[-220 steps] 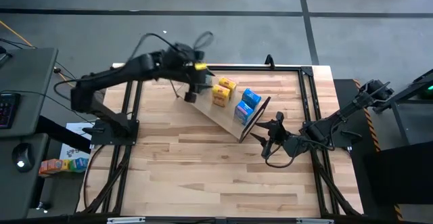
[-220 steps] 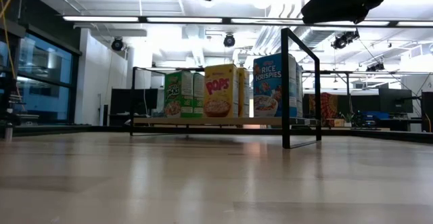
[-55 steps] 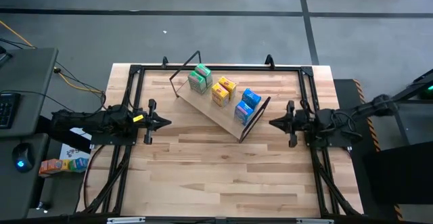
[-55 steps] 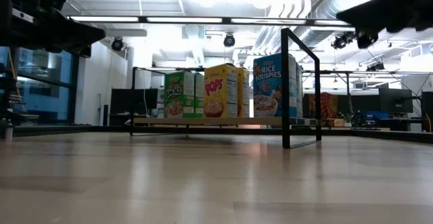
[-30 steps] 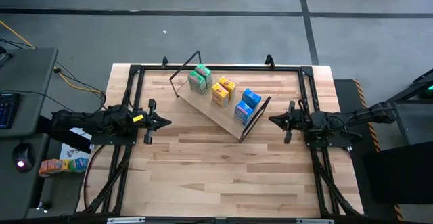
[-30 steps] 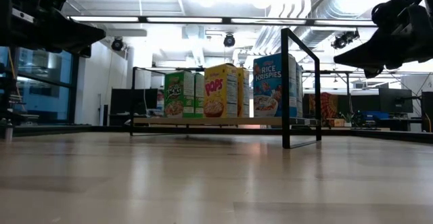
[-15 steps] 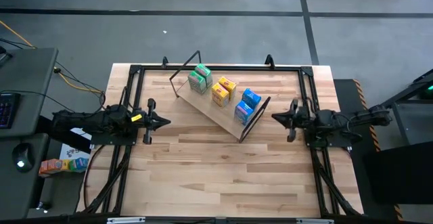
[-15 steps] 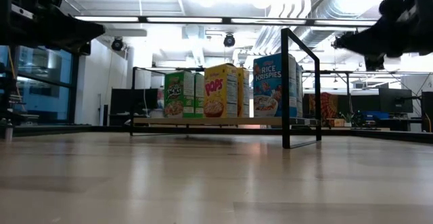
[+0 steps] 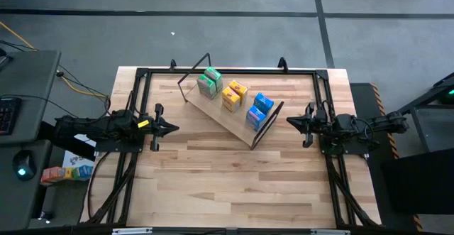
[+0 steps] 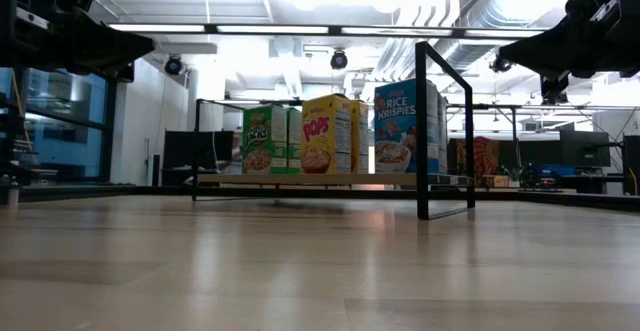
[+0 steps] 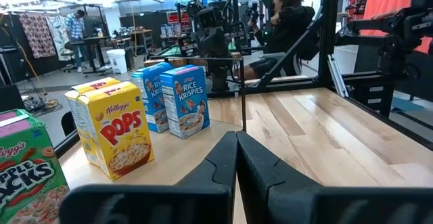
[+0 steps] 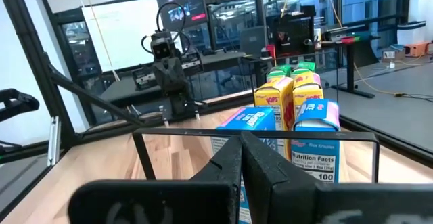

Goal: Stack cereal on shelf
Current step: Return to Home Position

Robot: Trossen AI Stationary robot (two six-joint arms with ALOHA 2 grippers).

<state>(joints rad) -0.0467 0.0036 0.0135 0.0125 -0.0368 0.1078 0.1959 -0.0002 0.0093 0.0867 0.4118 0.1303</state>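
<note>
Standing in pairs on the light-wood shelf [image 9: 218, 118], framed by thin black wire ends, the printed cardboard Apple Jacks boxes [image 9: 208, 83], Pops boxes [image 9: 233, 95] and Rice Krispies boxes [image 9: 259, 109] are ranked diagonally across the plank table [image 9: 213, 185]. Brand lettering is read only from low and wrist views. Left tool [image 9: 173, 128] and right tool [image 9: 290, 121] are held pinched closed at opposite table edges.
</note>
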